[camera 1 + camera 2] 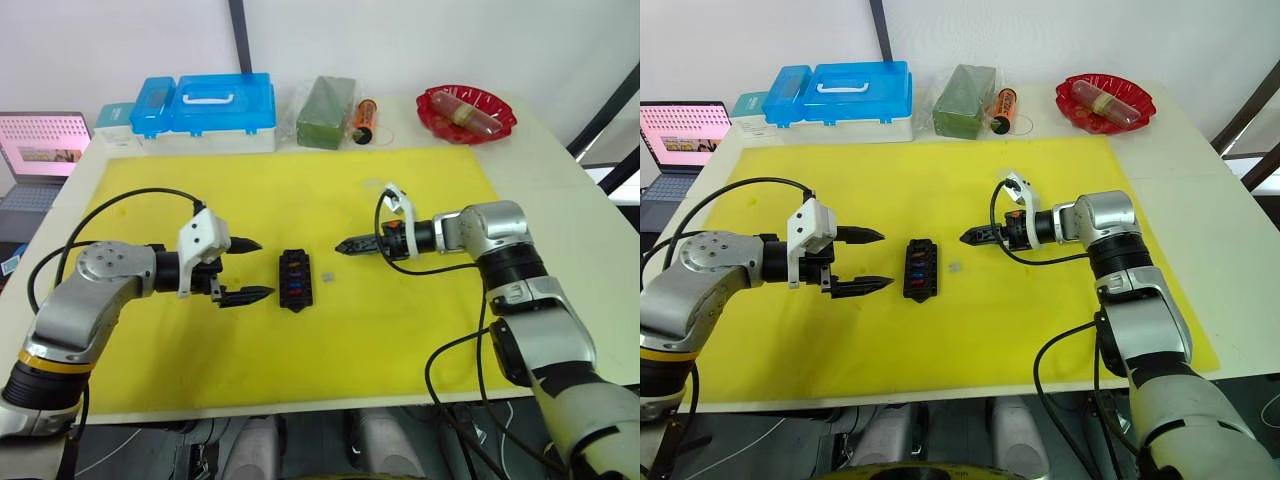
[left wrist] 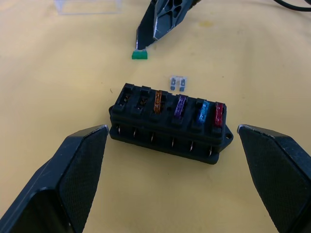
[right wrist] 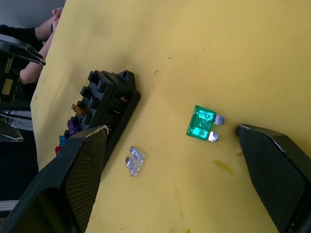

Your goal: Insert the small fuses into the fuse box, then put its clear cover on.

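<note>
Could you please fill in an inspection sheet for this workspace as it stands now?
Surface: yellow mat on a white table.
Job's things: fuse box holds orange, purple, blue and red fuses, two slots empty; green fuse and clear-grey fuse loose on the mat; clear cover lies apart.
Clutter: blue case, green block, orange cylinder, red dish.
Grippers: left gripper open beside the box; right gripper open over the green fuse.
Cables: black cables along both arms.
Surroundings: laptop at the table's left.

Both arms reach inward, left claw and right claw spread wide, empty.
</note>
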`<state>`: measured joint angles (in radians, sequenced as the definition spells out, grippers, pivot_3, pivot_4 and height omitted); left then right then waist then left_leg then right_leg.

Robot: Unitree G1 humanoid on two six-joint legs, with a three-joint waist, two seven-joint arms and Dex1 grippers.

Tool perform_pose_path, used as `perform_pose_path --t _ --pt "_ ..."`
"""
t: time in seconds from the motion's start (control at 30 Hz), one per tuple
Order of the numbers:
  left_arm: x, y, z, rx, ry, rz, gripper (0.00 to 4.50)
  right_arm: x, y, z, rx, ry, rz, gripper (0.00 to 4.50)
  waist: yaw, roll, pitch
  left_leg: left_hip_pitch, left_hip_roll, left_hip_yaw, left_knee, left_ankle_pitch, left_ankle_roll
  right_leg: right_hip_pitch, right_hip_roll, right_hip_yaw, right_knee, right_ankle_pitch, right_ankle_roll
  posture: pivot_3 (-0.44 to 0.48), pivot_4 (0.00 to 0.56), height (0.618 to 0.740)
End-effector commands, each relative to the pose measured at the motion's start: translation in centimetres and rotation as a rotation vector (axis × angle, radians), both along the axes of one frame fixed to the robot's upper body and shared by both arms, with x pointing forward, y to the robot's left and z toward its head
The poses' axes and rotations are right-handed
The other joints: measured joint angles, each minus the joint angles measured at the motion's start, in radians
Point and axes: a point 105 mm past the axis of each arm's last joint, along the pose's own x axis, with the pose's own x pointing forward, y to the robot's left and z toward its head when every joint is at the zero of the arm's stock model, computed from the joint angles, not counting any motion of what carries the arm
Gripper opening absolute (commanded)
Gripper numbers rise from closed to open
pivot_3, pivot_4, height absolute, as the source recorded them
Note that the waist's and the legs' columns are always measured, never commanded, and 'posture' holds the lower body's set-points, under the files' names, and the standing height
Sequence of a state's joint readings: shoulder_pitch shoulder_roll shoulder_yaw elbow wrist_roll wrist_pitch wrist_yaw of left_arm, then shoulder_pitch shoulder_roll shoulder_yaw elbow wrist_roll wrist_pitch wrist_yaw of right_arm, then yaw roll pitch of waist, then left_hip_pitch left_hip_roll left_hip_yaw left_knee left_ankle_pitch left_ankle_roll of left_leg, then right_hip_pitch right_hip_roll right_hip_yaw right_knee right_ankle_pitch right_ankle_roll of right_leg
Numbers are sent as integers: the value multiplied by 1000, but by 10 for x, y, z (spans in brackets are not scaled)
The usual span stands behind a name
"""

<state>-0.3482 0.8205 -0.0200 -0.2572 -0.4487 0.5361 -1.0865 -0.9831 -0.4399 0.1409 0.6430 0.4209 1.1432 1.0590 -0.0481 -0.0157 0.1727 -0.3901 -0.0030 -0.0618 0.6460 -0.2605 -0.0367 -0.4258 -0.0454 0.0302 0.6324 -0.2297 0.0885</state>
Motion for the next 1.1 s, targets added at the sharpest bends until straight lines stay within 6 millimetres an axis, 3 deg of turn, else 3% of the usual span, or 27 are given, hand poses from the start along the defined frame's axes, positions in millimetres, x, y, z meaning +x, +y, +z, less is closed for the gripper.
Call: perform_pose_path --t 0.03,0.1,0.2,0.4,0.8,0.9,1.03,1.1 --pt "-1 -1 12 -13 -47 -7 4500 -3 13 2 19 -2 40 4479 0 0 0 0 0 0 0 0 0 0 0 0 0 0 0 0 150 740" --pt "-1 -1 12 -13 -48 -6 4500 -3 14 0 16 1 42 4479 0 0 0 0 0 0 0 0 0 0 0 0 0 0 0 0 150 740" --pt "-1 -1 12 -14 -49 -4 4500 -3 15 -4 1 5 44 3947 0 0 0 0 0 0 0 0 0 0 0 0 0 0 0 0 150 740" --pt "-1 -1 12 -14 -52 0 4500 -2 15 -6 -9 4 40 1915 0 0 0 0 0 0 0 0 0 0 0 0 0 0 0 0 150 740" --pt "0 -2 11 -20 -55 6 4500 4 12 -10 -31 12 13 1915 3 0 0 0 0 0 0 0 0 0 0 0 0 0 0 0 150 740" --pt "0 -2 11 -21 -57 7 4500 6 12 -11 -33 14 -1 1334 3 0 0 0 0 0 0 0 0 0 0 0 0 0 0 0 150 740" --pt "0 -3 11 -21 -59 8 4500 7 12 -11 -37 15 -5 30 2 0 0 0 0 0 0 0 0 0 0 0 0 0 0 0 150 740" --pt "0 -3 11 -22 -60 8 4500 7 11 -12 -40 16 -6 30 3 0 0 0 0 0 0 0 0 0 0 0 0 0 0 0 150 740"
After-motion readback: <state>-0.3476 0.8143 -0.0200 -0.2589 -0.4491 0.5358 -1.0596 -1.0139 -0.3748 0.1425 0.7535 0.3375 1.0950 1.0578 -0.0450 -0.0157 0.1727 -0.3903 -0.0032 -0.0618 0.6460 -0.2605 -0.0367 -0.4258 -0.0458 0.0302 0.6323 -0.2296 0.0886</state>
